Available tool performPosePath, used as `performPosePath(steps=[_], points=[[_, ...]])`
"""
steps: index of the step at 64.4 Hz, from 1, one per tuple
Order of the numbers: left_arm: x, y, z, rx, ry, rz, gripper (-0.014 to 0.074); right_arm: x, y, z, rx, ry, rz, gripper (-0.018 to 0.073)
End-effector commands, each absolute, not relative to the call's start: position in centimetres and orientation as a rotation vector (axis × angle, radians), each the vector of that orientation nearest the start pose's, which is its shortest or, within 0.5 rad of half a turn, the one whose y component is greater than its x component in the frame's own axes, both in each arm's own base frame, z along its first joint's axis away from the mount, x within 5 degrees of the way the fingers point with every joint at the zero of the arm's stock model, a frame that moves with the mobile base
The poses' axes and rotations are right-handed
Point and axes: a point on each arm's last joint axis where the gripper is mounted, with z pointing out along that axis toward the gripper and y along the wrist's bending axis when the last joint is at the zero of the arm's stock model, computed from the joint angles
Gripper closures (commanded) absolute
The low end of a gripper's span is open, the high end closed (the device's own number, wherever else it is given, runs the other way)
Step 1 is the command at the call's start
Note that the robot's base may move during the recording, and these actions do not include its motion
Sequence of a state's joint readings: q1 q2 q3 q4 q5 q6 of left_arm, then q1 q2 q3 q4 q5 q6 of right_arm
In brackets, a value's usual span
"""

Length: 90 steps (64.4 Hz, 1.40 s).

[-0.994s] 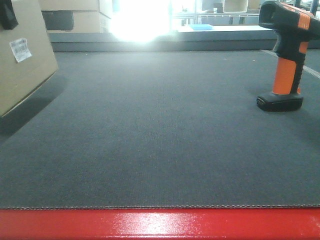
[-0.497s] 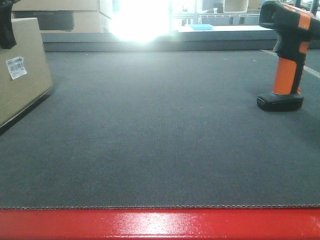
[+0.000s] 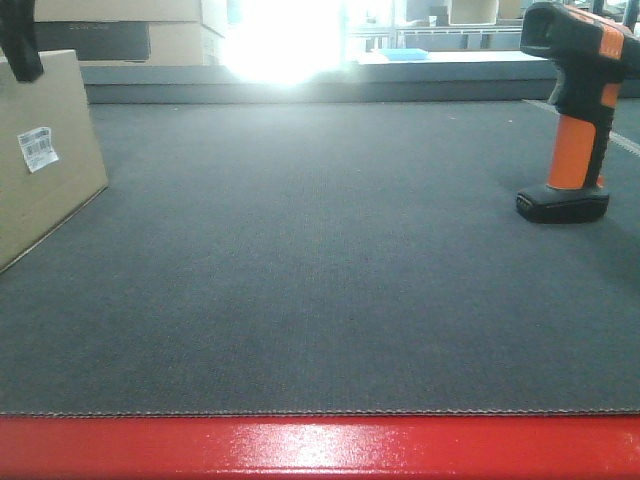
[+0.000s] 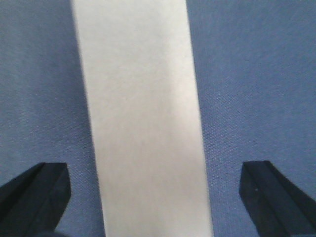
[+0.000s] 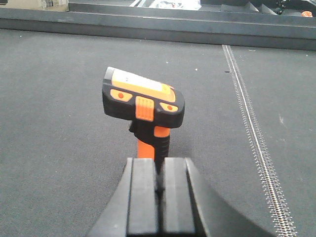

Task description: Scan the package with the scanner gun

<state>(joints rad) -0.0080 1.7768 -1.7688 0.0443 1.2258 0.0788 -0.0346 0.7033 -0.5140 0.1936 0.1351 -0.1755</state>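
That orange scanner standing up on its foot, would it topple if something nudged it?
Probably yes. The scanner gun stands upright on a small black foot with a bulky head overhanging the top, so a sideways push likely tips it. The gray mat looks textured, so it would tip rather than slide.

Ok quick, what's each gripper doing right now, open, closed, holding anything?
Left gripper: open, fingers wide either side of the package, not clamping it.
Right gripper: shut, empty, in front of the scanner gun.

Warehouse or packing area, grey felt-covered workbench (image 3: 320, 250), stacked cardboard cartons (image 3: 130, 30) behind, bright window
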Motion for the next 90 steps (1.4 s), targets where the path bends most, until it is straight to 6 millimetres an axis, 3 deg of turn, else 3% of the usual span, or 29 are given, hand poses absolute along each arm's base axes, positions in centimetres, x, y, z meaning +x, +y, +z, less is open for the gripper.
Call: performPosePath(steps=[1,7,12,28,47,60,74,90], points=[[36.4,-0.1,38.0,0.119,2.631,0.077,0.0004,14.9,-0.4,31.6,0.02,1.764,-0.011,0.0712],[34.4,-0.1,39.4,0.117,2.599,0.078,0.0065,14.9,-0.4,31.6,0.02,1.764,-0.011,0.0712],[32.7,0.0,40.2,0.115,2.569,0.079,0.0185,14.9,-0.4,31.6,0.02,1.764,-0.011,0.0712],[26.9,0.0,40.5,0.113,2.335,0.082,0.0704,14.9,-0.4,31.4,0.018,1.777,-0.009,0.0712],[20.5,0.0,38.1,0.117,1.976,0.096,0.0707,14.6,-0.3,31.5,0.016,1.773,-0.007,0.0712],[16.4,-0.2,35.2,0.095,1.745,0.068,0.0707,12.8,-0.3,31.0,0.015,1.733,-0.009,0.0712],[13.6,-0.2,32.4,0.055,1.64,0.032,0.0707,10.2,-0.2,29.4,0.014,1.68,-0.01,0.0712],[12.3,-0.2,32.1,0.054,1.612,0.032,0.0707,7.7,-0.1,29.2,0.011,1.574,-0.012,0.0712]])
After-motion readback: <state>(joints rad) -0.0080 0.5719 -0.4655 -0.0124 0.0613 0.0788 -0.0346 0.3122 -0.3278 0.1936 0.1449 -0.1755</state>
